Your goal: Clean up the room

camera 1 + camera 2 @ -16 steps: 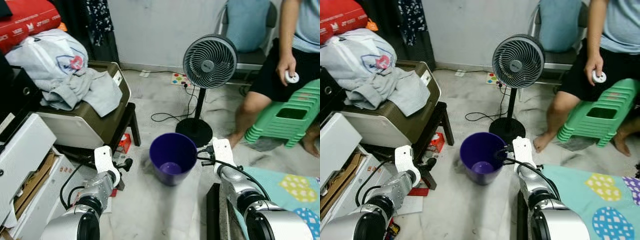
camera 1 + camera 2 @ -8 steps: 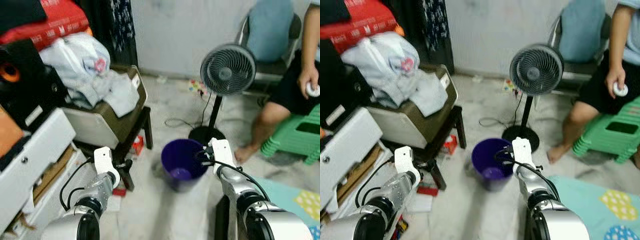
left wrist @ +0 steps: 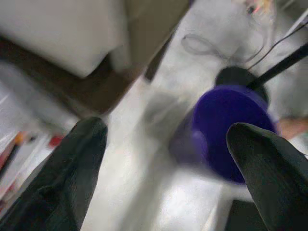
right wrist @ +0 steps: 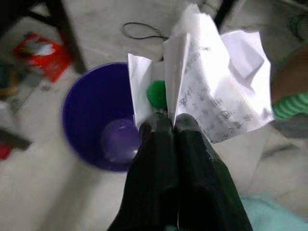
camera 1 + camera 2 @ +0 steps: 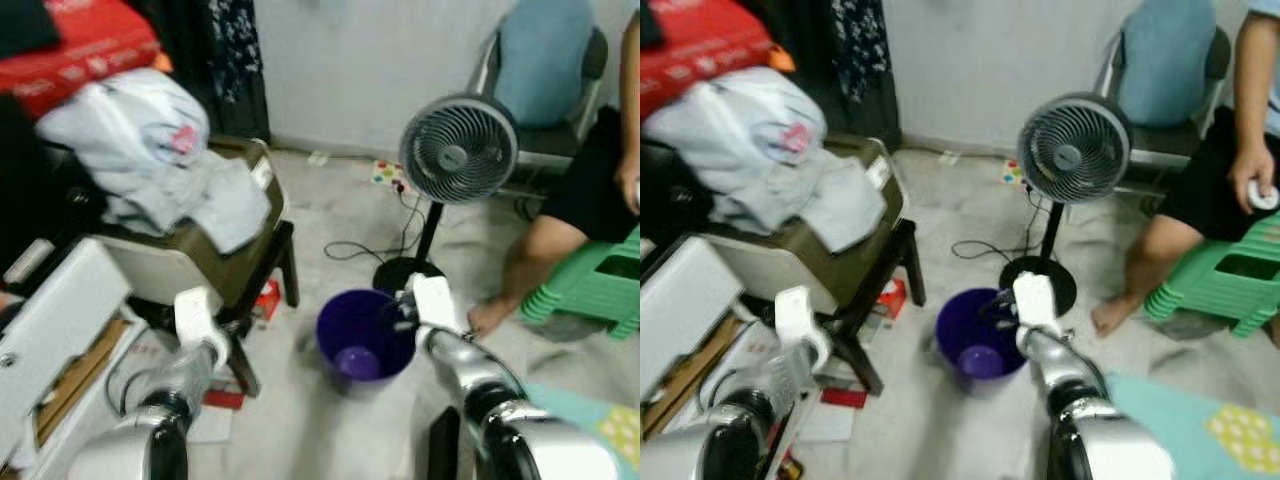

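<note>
Bare floor (image 5: 300,420) lies open between the laundry-piled case on its stool (image 5: 215,265) and the standing fan (image 5: 1072,150). A purple bin (image 5: 365,335) stands on it, apparently empty. The right claw (image 4: 168,126), clamped on crumpled paper (image 4: 216,91), sits over the bin's rim. The left claw (image 3: 168,159) gapes wide above the floor beside the bin.

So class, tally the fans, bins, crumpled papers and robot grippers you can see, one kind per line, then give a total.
Fan: 1
Purple bin: 1
Crumpled paper: 1
Grippers, left gripper and right gripper: 2
Total: 5
</note>
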### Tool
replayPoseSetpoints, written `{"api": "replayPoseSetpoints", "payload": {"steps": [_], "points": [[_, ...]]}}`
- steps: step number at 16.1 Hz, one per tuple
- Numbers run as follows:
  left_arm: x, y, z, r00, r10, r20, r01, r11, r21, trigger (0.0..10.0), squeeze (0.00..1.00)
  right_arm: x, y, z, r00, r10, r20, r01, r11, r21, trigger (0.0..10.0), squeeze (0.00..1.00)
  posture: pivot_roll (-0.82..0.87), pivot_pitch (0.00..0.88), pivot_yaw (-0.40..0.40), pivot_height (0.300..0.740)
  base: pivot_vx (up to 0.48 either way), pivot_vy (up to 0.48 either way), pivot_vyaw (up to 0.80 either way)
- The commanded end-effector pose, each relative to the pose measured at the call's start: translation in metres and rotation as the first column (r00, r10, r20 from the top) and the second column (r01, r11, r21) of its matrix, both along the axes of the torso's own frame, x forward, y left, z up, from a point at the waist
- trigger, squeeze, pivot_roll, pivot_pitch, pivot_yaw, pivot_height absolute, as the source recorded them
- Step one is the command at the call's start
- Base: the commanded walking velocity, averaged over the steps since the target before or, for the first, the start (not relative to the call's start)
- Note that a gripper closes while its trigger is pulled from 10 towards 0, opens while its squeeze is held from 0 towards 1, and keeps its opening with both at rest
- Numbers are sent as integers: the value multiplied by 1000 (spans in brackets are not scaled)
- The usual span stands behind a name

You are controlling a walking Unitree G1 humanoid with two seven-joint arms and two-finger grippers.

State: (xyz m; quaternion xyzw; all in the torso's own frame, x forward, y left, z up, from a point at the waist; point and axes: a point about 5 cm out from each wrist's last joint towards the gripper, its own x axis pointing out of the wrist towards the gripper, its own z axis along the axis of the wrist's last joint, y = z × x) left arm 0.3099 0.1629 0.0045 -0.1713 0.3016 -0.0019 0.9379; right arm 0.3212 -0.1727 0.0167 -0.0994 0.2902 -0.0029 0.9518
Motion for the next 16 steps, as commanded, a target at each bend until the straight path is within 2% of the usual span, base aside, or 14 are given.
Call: {"api": "replayPoseSetpoints", "payload": {"steps": [1, 2, 5, 7, 10, 11, 14, 15, 16], "points": [[-2, 3, -3, 1000, 3, -23, -3, 1000, 10, 10000, 0, 4, 18, 3, 1000, 27, 5, -27, 999, 20, 10000, 0, -119, 0, 42, 740, 247, 0, 0], [-2, 3, -3, 1000, 4, -24, -4, 1000, 11, 10000, 0, 4, 23, 2, 999, 36, 1, -36, 999, 24, 10000, 0, -119, 0, 42, 740, 247, 0, 0], [-3, -3, -4, 998, -39, -48, 41, 998, 42, 10000, 0, -4, 54, -6, 997, 68, -30, -66, 996, 55, 10000, 0, -105, 0, 45, 740, 0, 0, 0], [-5, -11, -7, 995, -73, -62, 77, 996, 55, 10000, 0, -11, 62, -13, 996, 51, -70, -46, 996, 72, 10000, 0, -100, 0, 44, 740, 0, 0, 0], [-10, -20, -12, 991, -100, -86, 106, 992, 70, 10000, 0, -18, 63, -20, 993, -11, -118, 23, 994, 107, 10000, 0, -102, 0, 44, 740, 0, 0, 0], [-12, -24, -14, 988, -127, -93, 135, 987, 82, 10000, 0, -23, 76, -24, 990, 19, -140, 1, 990, 142, 10000, 0, -96, 0, 40, 740, 0, 0, 0], [-15, -20, -16, 986, -139, -96, 148, 985, 94, 10000, 0, -24, 87, -23, 987, 99, -123, -82, 987, 137, 10000, 0, -81, 0, 36, 740, 0, 0, 0], [-14, -18, -15, 985, -154, -80, 162, 981, 105, 10000, 0, -22, 85, -21, 990, 99, -100, -85, 987, 135, 10000, 0, -69, 0, 26, 740, 0, 0, 0], [-9, -18, -10, 981, -194, -29, 196, 969, 150, 10000, 0, -13, 85, -11, 994, 103, -38, -96, 985, 145, 10000, 0, -63, 0, 21, 740, 0, 0, 0]]}}
